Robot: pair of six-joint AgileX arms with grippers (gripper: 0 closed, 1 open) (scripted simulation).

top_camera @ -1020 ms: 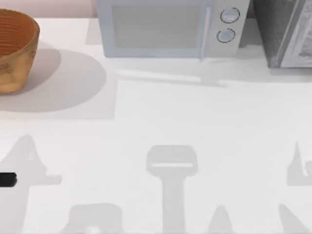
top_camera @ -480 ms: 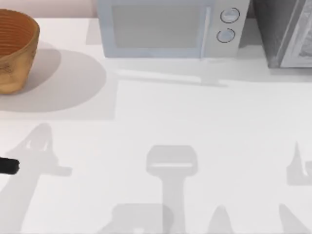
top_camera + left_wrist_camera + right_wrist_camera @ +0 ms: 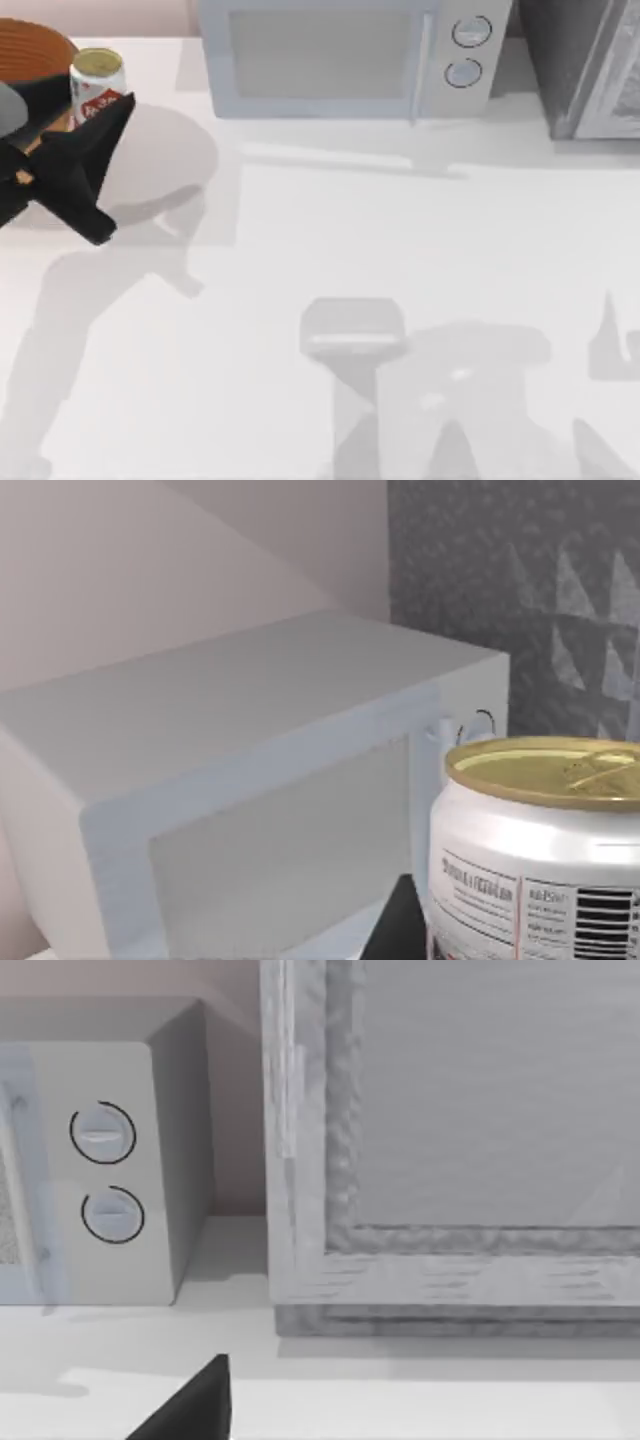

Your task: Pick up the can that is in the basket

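While the left gripper [image 3: 95,125] holds the can [image 3: 97,85] near the far left corner of the table [image 3: 400,260], at about ten o'clock from the table's middle in the top view, the can is upright, with its long axis vertical and its gold end turned up. It sits at the tip of the dark gripper, which reaches toward it from about seven o'clock. The fingers appear to be closed around the lower part of the can, although their contact is mostly hidden below the body of the can, so this is my judgement. The basket [image 3: 35,45] lies just beside, at about ten o'clock from the can, and the arm partly covers it. I judge that the can is already lifted over the basket's rim and not resting inside, but the height is hard to read from above.

The can has a pale silvery body with a red mark low on its side. In the left wrist view the can [image 3: 540,850] is very close, with a yellowish top, a pull tab, small print and a barcode, and behind it stands the microwave [image 3: 250,780].

The left arm is clearly the nearer one. The right gripper [image 3: 190,1405] is parked near the cabinet [image 3: 450,1160]; whether its fingers are spread, I cannot tell.
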